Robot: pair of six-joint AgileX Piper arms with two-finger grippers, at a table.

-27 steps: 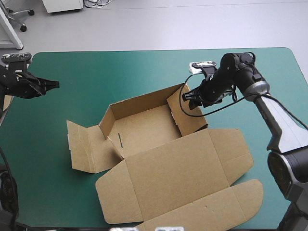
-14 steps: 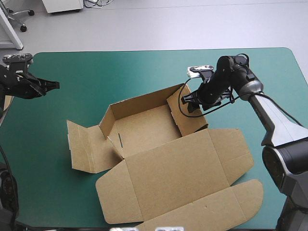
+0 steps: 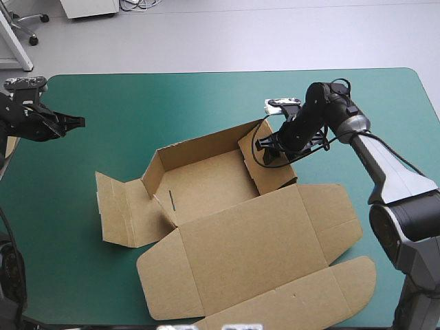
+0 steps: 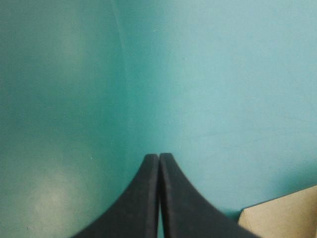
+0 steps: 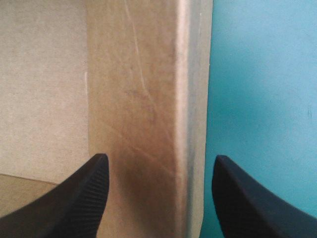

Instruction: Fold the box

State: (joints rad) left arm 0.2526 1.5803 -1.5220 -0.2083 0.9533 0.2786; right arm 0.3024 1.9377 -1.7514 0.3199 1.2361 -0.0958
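The brown box (image 3: 206, 182) lies mid-table as an open tray: back and side walls raised, the lid (image 3: 254, 247) flat toward the near edge, a side flap (image 3: 127, 213) spread out flat on the left. My right gripper (image 3: 265, 146) is at the right wall's upright flap (image 3: 267, 163). In the right wrist view that gripper (image 5: 159, 161) is open, and the flap (image 5: 148, 99) stands just ahead between its black fingers, untouched. My left gripper (image 3: 74, 122) hovers shut near the table's left edge, far from the box. Its wrist view shows it (image 4: 158, 157) over bare teal-green cover.
A sliver of more brown board (image 3: 9, 146) shows at the table's left edge. A corner of brown board (image 4: 280, 218) sits beside the left gripper. Teal-green cover (image 3: 172, 103) lies bare behind the box and to its right.
My right gripper has moved a little to the left, closing in on the box's right flap. The left arm and the box have not moved.
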